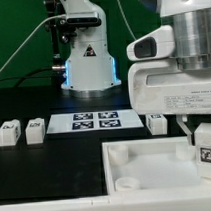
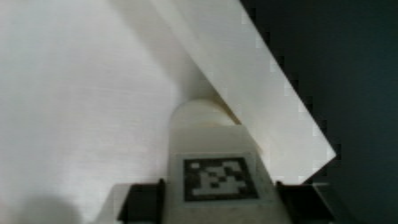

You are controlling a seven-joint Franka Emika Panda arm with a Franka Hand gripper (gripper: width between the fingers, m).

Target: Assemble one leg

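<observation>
My gripper [image 1: 202,140] is shut on the leg [image 1: 208,154], a white post with a black-and-white tag, at the exterior view's right. It holds the leg upright over the right part of the large flat white tray-like part [image 1: 156,151]. In the wrist view the leg [image 2: 214,140] sits between my two dark fingers [image 2: 143,202], tag facing the camera, with my gripper [image 2: 219,205] closed around it. Its far end lies close to the tray's raised rim [image 2: 249,80]; I cannot tell whether it touches the tray floor [image 2: 80,100].
The marker board [image 1: 97,121] lies in front of the robot base [image 1: 90,69]. Two small tagged cubes [image 1: 9,133] [image 1: 35,129] stand at the exterior view's left and one [image 1: 156,121] next to the marker board. The tray has a round recess [image 1: 125,181].
</observation>
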